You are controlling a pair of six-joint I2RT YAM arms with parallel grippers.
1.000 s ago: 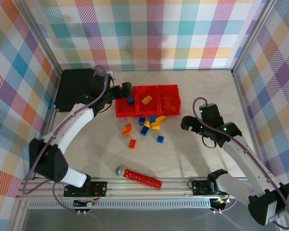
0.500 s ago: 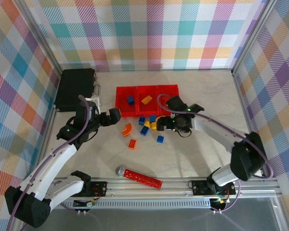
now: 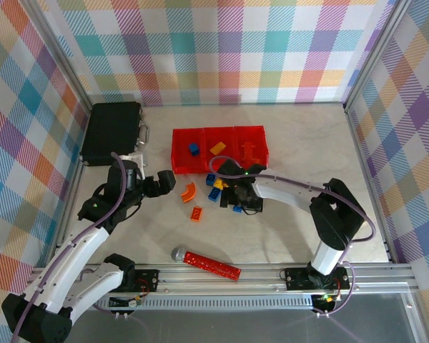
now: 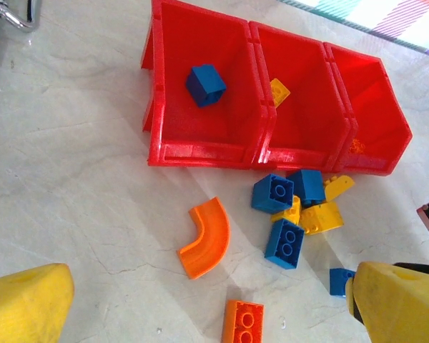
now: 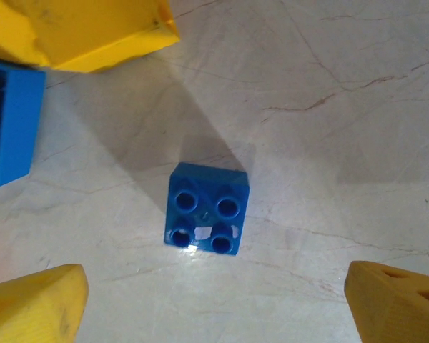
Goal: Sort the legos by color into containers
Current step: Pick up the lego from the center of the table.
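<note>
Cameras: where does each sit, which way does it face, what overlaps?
Top external: above and behind the bases, looking down on the table; both arms, left gripper, right gripper.
Left wrist: raised, left of the bricks, facing the red bins; own yellow fingertips in the bottom corners.
Right wrist: straight down on a blue brick; own fingertips likewise.
Shared: top and left wrist both show bins and curved orange piece.

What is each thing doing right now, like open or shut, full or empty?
Left hand: open, holding nothing.
Right hand: open, over a loose blue lego.
Left bin: holds one blue brick.
Middle bin: holds one yellow brick.
Right bin: holds one orange lego.
Black case: shut, lying flat.
Curved orange piece: lying loose, not sorted yet.
</note>
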